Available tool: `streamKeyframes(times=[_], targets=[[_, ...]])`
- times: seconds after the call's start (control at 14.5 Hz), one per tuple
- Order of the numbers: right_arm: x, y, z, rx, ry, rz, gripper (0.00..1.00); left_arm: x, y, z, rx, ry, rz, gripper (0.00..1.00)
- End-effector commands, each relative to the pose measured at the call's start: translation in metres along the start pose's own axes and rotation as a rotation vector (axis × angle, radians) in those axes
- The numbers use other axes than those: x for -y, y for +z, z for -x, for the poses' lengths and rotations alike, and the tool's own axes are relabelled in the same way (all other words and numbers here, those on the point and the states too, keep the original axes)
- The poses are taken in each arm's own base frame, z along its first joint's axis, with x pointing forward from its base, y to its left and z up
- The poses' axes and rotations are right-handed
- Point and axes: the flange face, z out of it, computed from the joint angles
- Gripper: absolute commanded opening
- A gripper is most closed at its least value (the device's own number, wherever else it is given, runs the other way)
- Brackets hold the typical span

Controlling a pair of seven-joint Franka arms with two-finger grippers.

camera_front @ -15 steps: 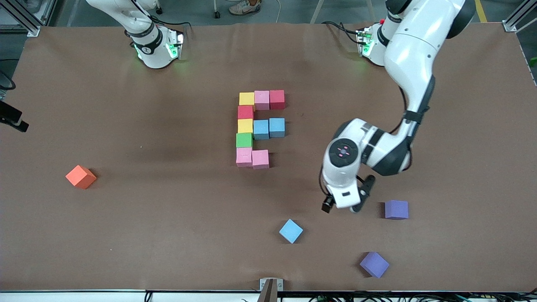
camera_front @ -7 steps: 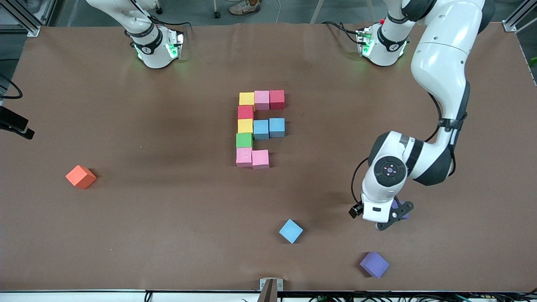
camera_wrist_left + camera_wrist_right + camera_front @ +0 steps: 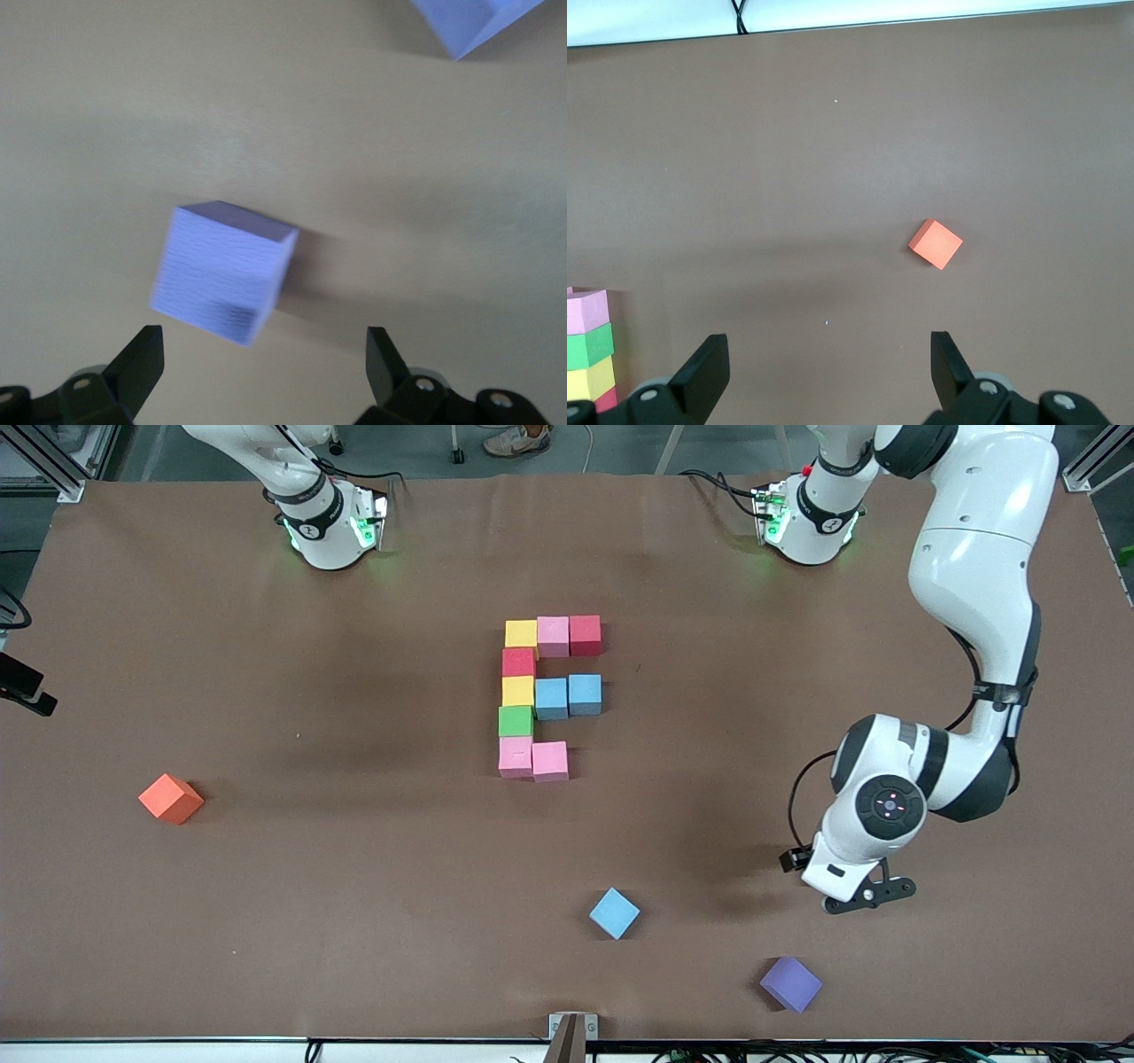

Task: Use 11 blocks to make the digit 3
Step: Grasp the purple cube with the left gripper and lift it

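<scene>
Evidently ten matte foam cubes (image 3: 540, 695) already form most of the figure mid-counter, so the step in hand is fetching its last piece. Left hand (image 3: 264, 372) hangs pointing down, fingers apart, over a purple foam cube (image 3: 223, 272); next it should descend and close. Right hand (image 3: 824, 376), fingers spread, waits.

My left arm comes off its base at the upper right of the front view, bends hard at the elbow, and the wrist points straight down at lower right. The left gripper (image 3: 866, 895) hangs there low over the worktop, fingers (image 3: 140, 367) spread wide with nothing between them. My right arm is just waiting, mostly out of frame at upper left, right gripper (image 3: 824, 376) wide open and empty too.
</scene>
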Motion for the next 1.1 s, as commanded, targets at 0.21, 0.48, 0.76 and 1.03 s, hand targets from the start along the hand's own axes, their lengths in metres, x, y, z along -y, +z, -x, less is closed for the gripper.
streamKeyframes(times=[0.21, 0.48, 0.76, 1.03], targets=[[-0.001, -0.006, 0.006, 0.006, 0.005, 0.008, 1.00, 0.032, 0.010, -0.010, -0.063, 0.086, 0.047, 1.00], [0.003, -0.001, 0.004, 0.013, -0.004, 0.009, 1.00, 0.031, 0.029, -0.011, -0.105, 0.068, 0.091, 1.00], [0.006, 0.002, 0.004, 0.017, -0.004, -0.001, 1.00, 0.033, 0.061, 0.006, -0.146, 0.074, 0.141, 1.00], [0.012, 0.003, 0.002, 0.013, -0.014, -0.002, 1.00, 0.035, 0.059, 0.006, -0.157, 0.053, 0.149, 0.65]])
